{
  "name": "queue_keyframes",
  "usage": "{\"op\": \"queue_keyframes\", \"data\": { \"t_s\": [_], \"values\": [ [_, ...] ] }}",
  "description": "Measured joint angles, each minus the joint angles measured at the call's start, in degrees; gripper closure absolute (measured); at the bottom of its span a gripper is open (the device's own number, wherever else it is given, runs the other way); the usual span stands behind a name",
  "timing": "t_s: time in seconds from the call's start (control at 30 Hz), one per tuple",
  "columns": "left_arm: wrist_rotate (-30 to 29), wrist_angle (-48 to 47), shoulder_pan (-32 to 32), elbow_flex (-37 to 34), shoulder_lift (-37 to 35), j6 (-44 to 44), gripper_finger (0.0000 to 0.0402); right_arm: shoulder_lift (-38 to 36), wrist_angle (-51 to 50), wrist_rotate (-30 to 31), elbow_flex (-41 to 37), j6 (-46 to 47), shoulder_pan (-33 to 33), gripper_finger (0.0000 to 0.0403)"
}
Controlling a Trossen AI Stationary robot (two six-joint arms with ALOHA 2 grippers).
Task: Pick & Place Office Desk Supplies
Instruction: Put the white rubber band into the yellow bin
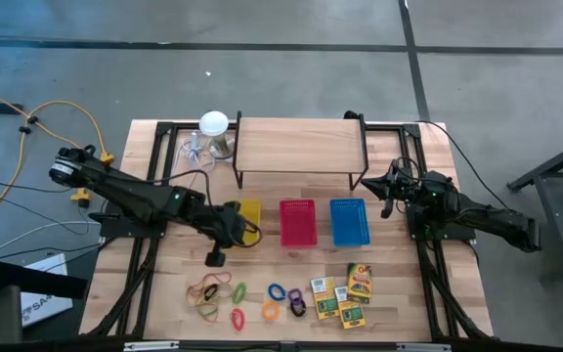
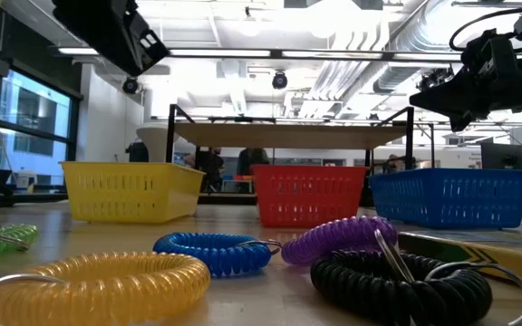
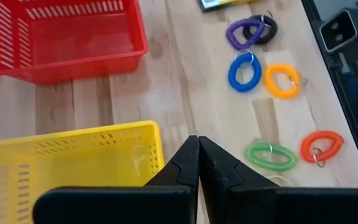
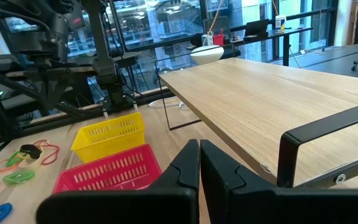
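We see the wooden shelf [image 1: 299, 147] just beside our right gripper [image 1: 387, 192], whose fingers are pressed together on nothing; the yellow basket [image 1: 247, 217] sits directly under our left gripper [image 1: 225, 227], likewise clamped shut and empty, with the red basket [image 1: 298, 222] and blue basket [image 1: 349, 221] beyond it toward the right arm; the card boxes [image 1: 342, 293], coiled rings [image 1: 283, 299] and rubber bands [image 1: 212, 289] lie near the table's front edge, apart from both grippers.

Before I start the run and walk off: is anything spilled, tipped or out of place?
Nothing stands out. The yellow plastic basket, red plastic basket and blue plastic basket sit upright in a row; coiled rings, rubber bands and card boxes lie loose in front of them.
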Motion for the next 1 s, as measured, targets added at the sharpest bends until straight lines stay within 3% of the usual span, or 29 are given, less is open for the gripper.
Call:
{"op": "queue_keyframes", "data": {
  "t_s": [0.8, 1.0],
  "values": [
    [-0.8, -5.5, -11.9, 0.0, 0.0, -3.1, 0.0401, 0.0, 0.0, 0.0, 0.0, 0.0, 0.0, 0.0401],
    [-1.9, -6.0, -14.0, 0.0, 2.7, -5.5, 0.0401, 0.0, 0.0, 0.0, 0.0, 0.0, 0.0, 0.0401]
  ]
}}
